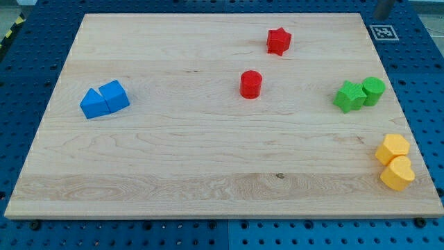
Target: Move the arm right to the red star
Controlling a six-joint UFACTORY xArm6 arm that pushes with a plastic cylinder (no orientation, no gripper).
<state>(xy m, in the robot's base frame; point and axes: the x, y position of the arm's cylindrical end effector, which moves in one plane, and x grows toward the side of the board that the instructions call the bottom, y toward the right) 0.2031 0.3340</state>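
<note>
The red star (278, 41) sits near the view's top, right of centre, on the wooden bench (173, 160), well apart from the red cylinder (250, 84) below it. Two green blocks (359, 94) touch at the right edge. I can see my tip at the top right, beside the marker. Driving in, I might clip the cylinder or nudge the star.

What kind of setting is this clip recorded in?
Probably a robotics lab bench: a wooden board lies on a blue perforated table, with a fiducial marker at its corner and toy blocks like the red star. My tip is visible at the top right.
</note>
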